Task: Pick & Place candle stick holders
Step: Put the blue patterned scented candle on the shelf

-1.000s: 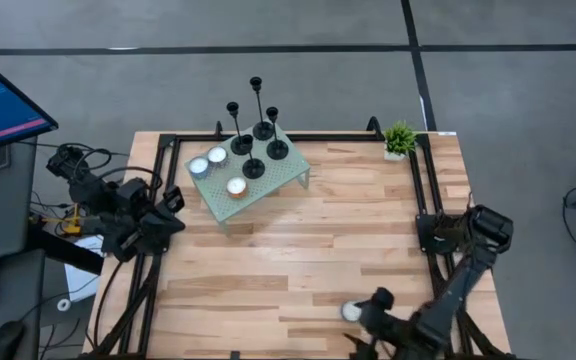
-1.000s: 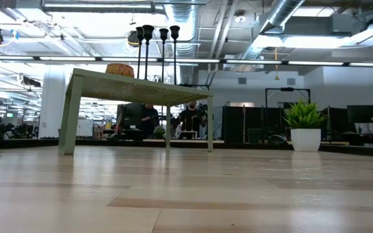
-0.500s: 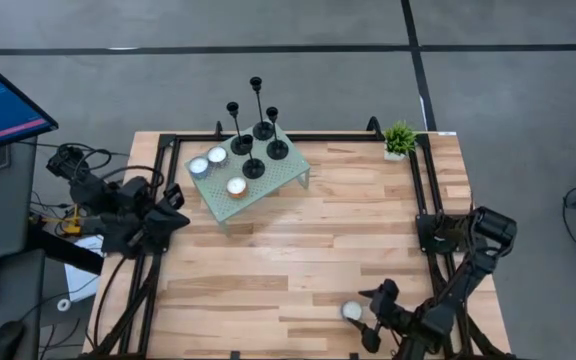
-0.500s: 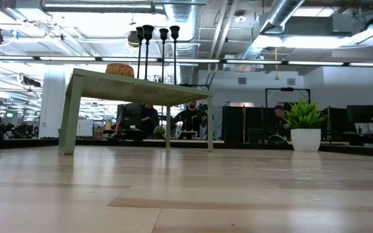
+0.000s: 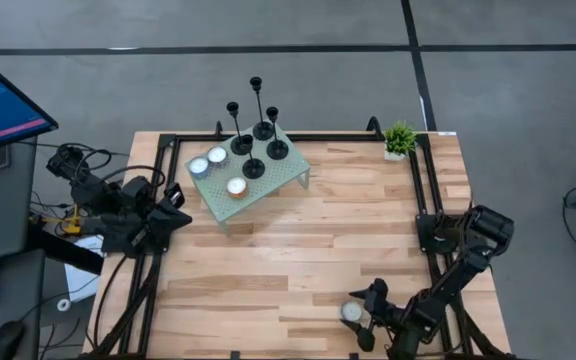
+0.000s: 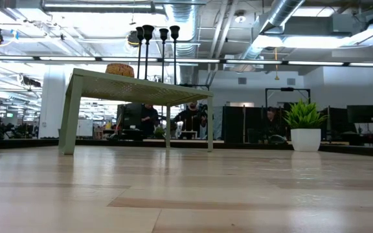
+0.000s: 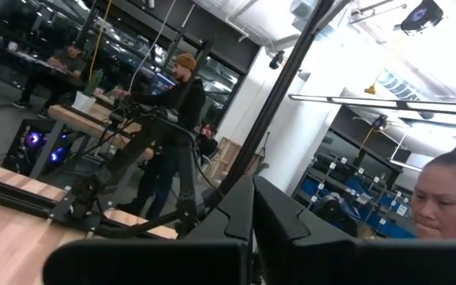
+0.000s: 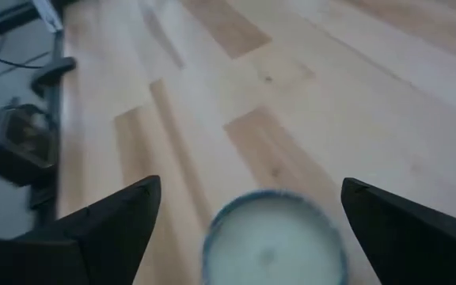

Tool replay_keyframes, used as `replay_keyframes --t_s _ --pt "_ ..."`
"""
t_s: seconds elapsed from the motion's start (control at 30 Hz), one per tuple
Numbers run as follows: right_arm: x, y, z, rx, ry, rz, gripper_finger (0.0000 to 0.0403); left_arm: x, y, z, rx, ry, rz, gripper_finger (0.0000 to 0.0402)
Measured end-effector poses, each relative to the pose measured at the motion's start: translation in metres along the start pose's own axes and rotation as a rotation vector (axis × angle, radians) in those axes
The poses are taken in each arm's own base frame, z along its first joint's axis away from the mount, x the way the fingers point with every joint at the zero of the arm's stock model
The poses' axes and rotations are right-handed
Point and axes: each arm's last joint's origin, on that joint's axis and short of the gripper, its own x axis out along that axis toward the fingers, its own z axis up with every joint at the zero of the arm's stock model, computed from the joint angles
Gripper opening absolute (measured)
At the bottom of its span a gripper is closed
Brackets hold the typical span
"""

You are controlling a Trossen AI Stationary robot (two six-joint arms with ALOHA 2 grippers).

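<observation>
Jaws of the right gripper (image 8: 244, 218) spread wide, low over the near edge of the worktop (image 5: 348, 230), with a tealight candle (image 8: 274, 241) lying on the wood between them; cannot tell if either finger touches it. High view puts this gripper (image 5: 368, 313) at the near right part of the worktop, candle (image 5: 351, 312) just beside it. Left gripper (image 5: 175, 215) waits just inside the left edge of the worktop, jaws pressed together, holding nothing.

Four black candle stick holders (image 5: 256, 130) stand upright on the pale green perforated stand (image 5: 258, 190) at the far left-centre of the worktop, grouped on its far half, heights differing. Three more tealights (image 5: 217, 155) sit on the stand's left and near part, just beside the holders. Low view shows the holders' stems and top cups (image 6: 148, 30) rising above the stand's top (image 6: 141, 87). Small potted plant (image 5: 399, 139) at the far right corner, well apart from the stand. People show in the room behind (image 6: 149, 120).
</observation>
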Motion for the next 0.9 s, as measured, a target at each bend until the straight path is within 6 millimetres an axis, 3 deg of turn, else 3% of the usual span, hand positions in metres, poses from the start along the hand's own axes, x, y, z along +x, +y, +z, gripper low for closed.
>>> replay_keyframes --t_s 0.13,0.3,0.53,0.63,0.83,0.9 --pt "0.009 -0.005 -0.004 -0.030 0.000 -0.039 0.0382 0.000 0.000 0.000 0.001 0.001 0.000 0.0005" --pt "0.026 -0.008 -0.031 0.006 0.026 -0.046 0.0382 0.001 0.000 -0.001 -0.004 0.006 0.002 0.0007" --pt "0.035 0.004 -0.040 0.025 -0.013 -0.054 0.0378 0.003 0.000 -0.003 0.000 0.013 0.009 0.0007" --pt "0.037 0.005 -0.037 0.033 0.006 -0.057 0.0356 0.002 0.000 -0.003 -0.001 0.011 0.011 0.0007" --pt "0.037 0.004 -0.039 0.010 0.018 -0.060 0.0275 0.002 0.000 -0.003 0.000 0.011 0.012 0.0007" --pt "0.037 0.005 -0.039 -0.010 0.031 -0.058 0.0270 0.002 0.000 -0.003 0.000 0.011 0.012 0.0008"
